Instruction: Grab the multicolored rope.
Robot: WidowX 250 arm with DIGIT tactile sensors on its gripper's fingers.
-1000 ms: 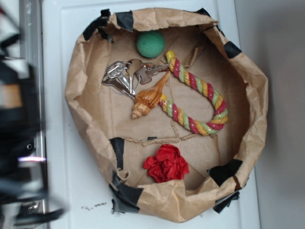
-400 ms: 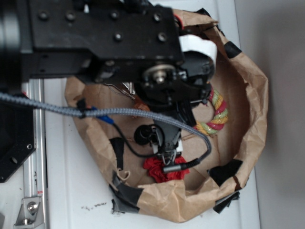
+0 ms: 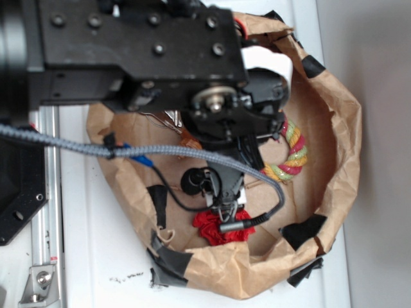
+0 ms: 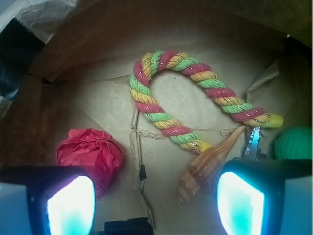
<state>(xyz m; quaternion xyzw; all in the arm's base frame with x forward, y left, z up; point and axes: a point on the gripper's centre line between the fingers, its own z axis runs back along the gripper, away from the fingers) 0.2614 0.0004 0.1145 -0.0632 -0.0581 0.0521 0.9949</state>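
Ahead of the gripper [image 4: 155,200], on the brown paper: rope [image 4: 182,95], bent in a U, untouched, bend pointing away, both ends trailing back toward the shell [image 4: 208,166]. Fingers spread wide, holding nothing. Beside the left finger [image 4: 71,205], red paper flower [image 4: 89,155].

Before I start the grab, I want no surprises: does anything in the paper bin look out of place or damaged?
Nothing stands out. The rope lies intact in a U, one end touching the seashell; the red flower sits apart.
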